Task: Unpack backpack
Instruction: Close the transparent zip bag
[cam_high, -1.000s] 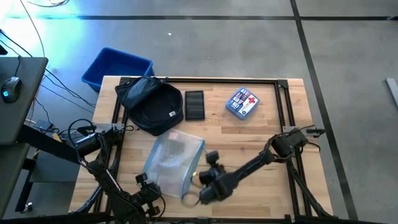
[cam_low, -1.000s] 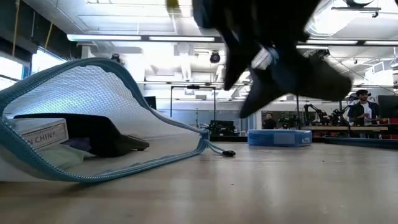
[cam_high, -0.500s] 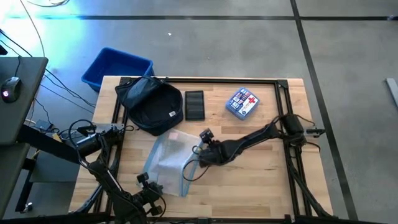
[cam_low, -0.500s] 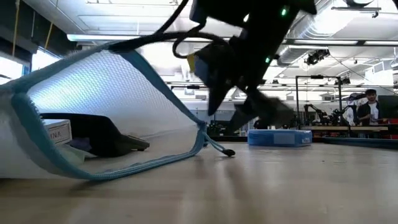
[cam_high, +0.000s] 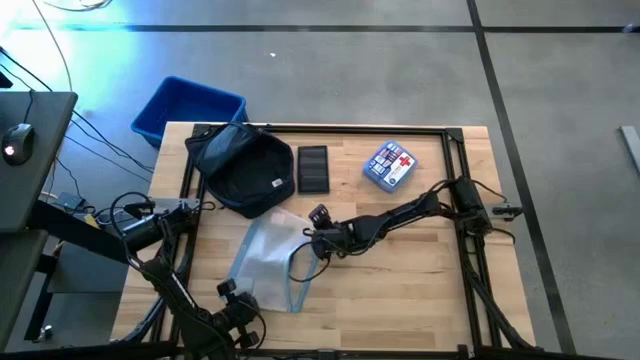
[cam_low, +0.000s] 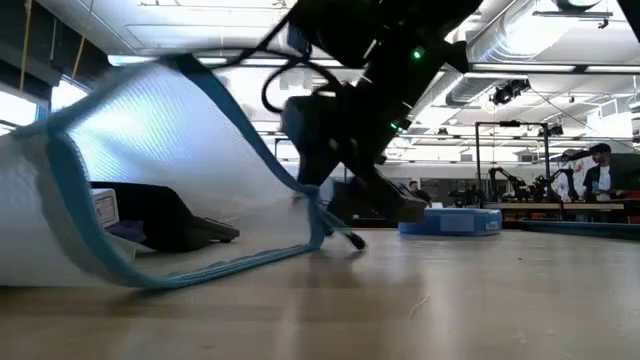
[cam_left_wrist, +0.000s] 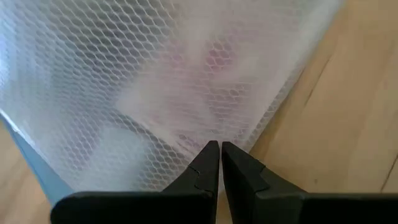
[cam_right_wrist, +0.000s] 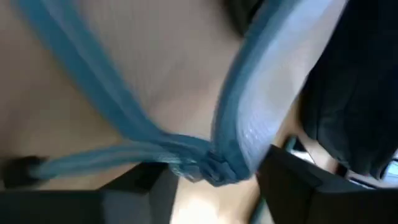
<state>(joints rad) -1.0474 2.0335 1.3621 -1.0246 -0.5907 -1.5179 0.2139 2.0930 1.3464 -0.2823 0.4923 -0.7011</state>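
A white mesh pouch (cam_high: 262, 262) with blue zipper trim lies on the wooden table's near middle, its mouth standing open (cam_low: 190, 170), with a dark item (cam_low: 160, 218) and a small box inside. My left gripper (cam_high: 234, 296) is shut at the pouch's near-left edge. My right gripper (cam_high: 314, 240) is closing around the far-right corner of its mouth. The dark backpack (cam_high: 242, 166) lies at the far left, touched by neither gripper. My left gripper pinches the pouch's closed mesh edge (cam_left_wrist: 205, 138) between its two fingertips (cam_left_wrist: 210, 155), slanting down from the near side; how many layers, I cannot tell. My right gripper has the bunched end of the blue zipper trim (cam_right_wrist: 214, 163) between its two fingers, slanting down from the table's right. The trim's corner (cam_low: 316, 205) stands a little above the table.
A black flat case (cam_high: 313, 168) and a blue box with a red cross (cam_high: 390, 165) lie along the far side. A bright-blue bin (cam_high: 186, 108) stands off the far-left corner. Bare wood shows at the near right (cam_high: 400, 300).
My right gripper has swung from the near edge toward the far side and turned, arriving at the pouch's mouth corner. The pouch has been pushed narrower toward the left, and the upper rim of its mouth has risen.
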